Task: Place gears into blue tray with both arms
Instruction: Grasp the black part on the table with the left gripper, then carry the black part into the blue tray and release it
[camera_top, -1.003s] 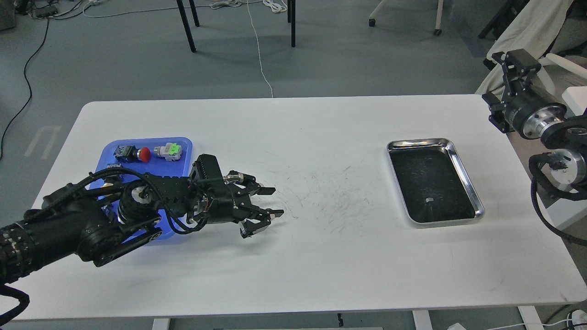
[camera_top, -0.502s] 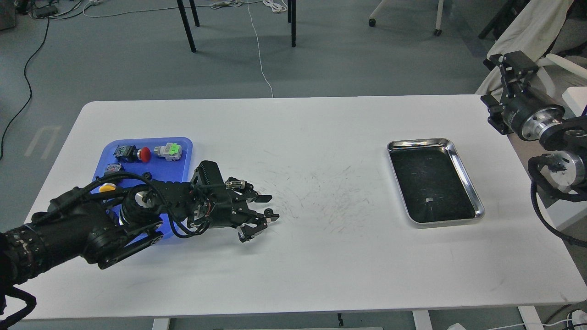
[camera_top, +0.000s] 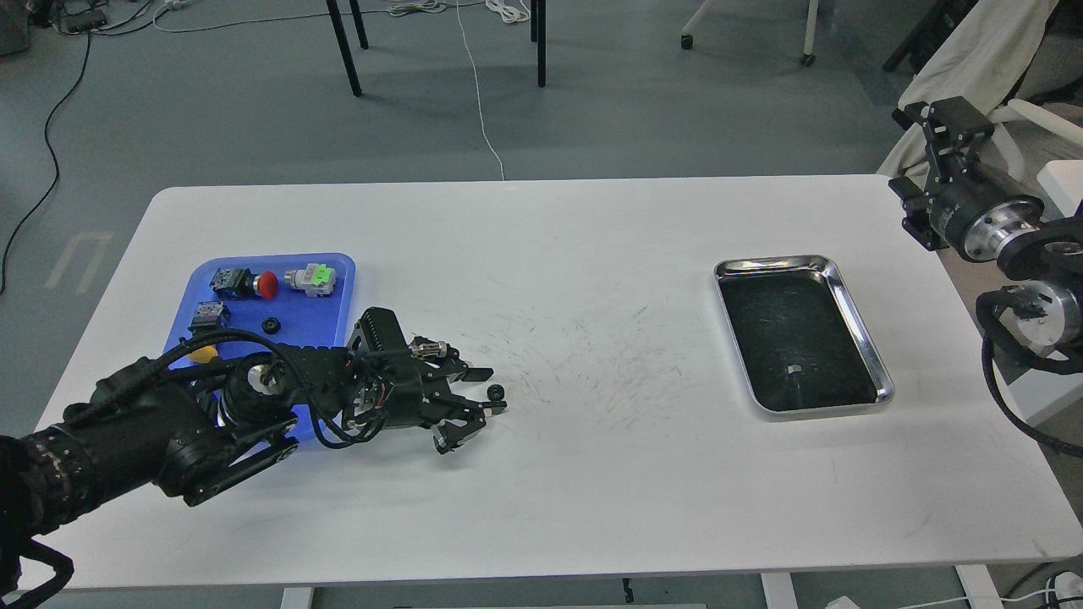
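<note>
One tiny black gear (camera_top: 496, 391) lies on the white table, right of the blue tray (camera_top: 334, 264). My left gripper (camera_top: 489, 391) is low over the table and open, its two fingertips either side of this gear with gaps showing. A second small black gear (camera_top: 271, 325) rests inside the blue tray. My left arm crosses the tray's near right corner and hides it. My right gripper (camera_top: 946, 118) is held up off the table's far right corner, seen from the side and above.
The blue tray also holds pushbutton switches with a red cap (camera_top: 266, 285), green cap (camera_top: 319, 275) and yellow cap (camera_top: 201, 353). A steel tray (camera_top: 854, 313) with a dark bottom sits at the right. The table (camera_top: 592, 254) bears scuff marks in the middle.
My left gripper has drawn back to the left and sunk toward the table, so the gear now shows between its fingertips. The gear in the tray came into sight. The right arm barely shifted.
</note>
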